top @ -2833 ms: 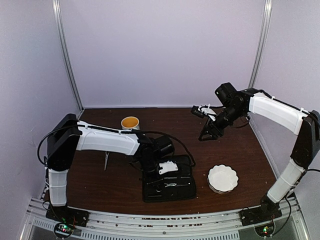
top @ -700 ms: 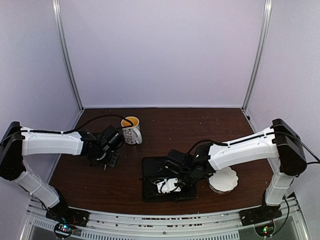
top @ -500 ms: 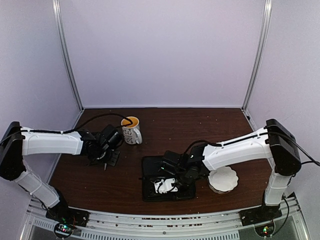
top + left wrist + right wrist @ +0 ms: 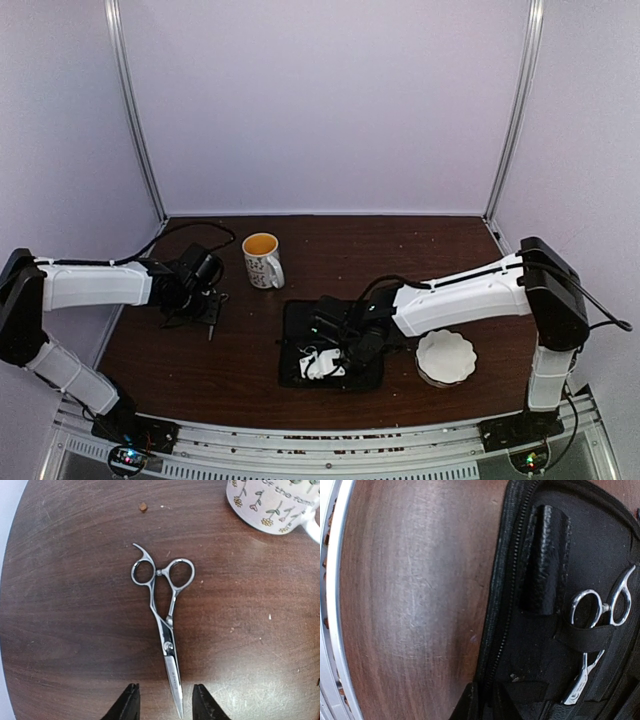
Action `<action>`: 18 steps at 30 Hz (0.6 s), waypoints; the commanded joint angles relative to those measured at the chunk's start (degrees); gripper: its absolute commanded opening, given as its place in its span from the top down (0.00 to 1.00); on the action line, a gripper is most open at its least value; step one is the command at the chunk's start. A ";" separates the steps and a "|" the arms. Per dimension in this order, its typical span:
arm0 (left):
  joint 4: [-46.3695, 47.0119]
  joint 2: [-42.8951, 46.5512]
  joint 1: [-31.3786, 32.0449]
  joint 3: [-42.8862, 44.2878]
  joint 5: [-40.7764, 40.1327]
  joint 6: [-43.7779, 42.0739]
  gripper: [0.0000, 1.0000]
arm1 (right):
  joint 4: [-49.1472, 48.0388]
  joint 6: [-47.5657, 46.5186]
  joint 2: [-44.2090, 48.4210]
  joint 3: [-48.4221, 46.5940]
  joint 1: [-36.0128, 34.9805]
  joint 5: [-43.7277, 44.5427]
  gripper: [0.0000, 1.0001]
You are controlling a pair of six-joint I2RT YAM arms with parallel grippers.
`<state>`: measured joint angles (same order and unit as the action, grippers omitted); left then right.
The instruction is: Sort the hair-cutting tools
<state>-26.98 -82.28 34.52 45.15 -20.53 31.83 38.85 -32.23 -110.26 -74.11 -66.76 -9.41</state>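
Our left gripper [image 4: 165, 702] stands parted astride the blade tip of slim, polished steel scissors [image 4: 163, 611]. Our right gripper [image 4: 482, 705] pinches the zipper edge of the pebbled black zip case [image 4: 547, 560], which straps 1 ring-handled pair [image 4: 600, 615]. Since the earlier frame, the case has shifted with it.

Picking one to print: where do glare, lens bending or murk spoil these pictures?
Left wrist view: scissors crisp, a pale sheen on the table near the blade tip, table edge bowed by the lens. Right wrist view: a bright streak washes out the wood, the black case swallows detail. Top view: even lilac light, but soft.
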 commanded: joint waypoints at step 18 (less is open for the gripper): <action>2.94 -14.31 -10.99 11.08 9.66 -8.02 0.62 | 3.88 -1.49 15.72 2.34 3.72 -5.51 0.62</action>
<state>-25.61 -93.76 23.97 52.25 -14.04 26.55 41.17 -34.33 -97.34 -73.84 -63.57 -13.85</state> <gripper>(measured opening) 0.389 0.374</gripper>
